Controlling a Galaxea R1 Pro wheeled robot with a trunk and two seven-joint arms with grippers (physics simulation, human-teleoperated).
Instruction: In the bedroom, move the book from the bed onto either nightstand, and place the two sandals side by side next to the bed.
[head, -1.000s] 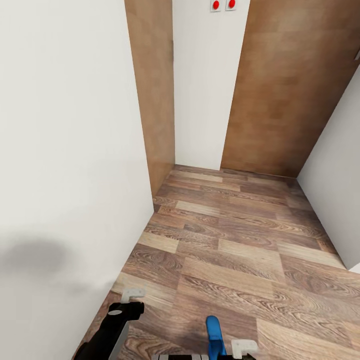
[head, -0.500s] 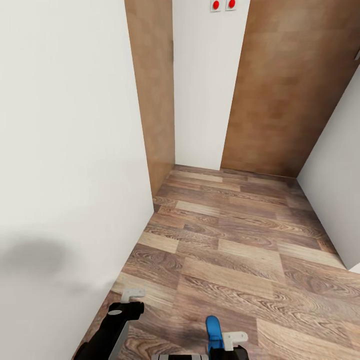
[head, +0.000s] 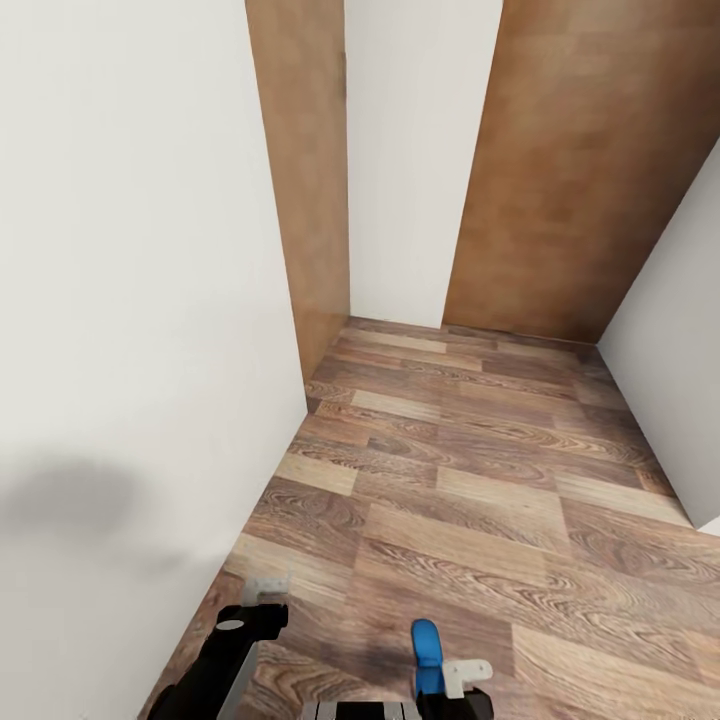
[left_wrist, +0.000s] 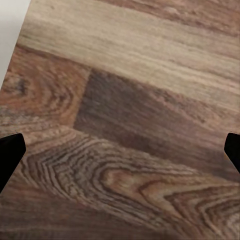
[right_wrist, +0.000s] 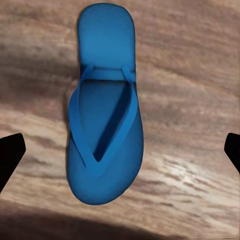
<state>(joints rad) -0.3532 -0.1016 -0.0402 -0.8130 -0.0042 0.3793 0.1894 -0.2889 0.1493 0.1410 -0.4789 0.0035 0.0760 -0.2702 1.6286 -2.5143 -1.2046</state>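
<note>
Head view: the robot is facing a narrow passage of wood-plank floor (head: 470, 480) bounded by a white wall (head: 130, 300) and brown wooden panels (head: 570, 170). The left gripper (head: 262, 590) is hanging over bare planks close to the wall's base, its fingers spread apart and grasping nothing. The right gripper (head: 458, 678) is hovering above a blue sandal (head: 426, 652), released, its fingertips (right_wrist: 11, 152) standing wide on either side. The sandal (right_wrist: 104, 105) is lying flat, strap up, on the floor.
</note>
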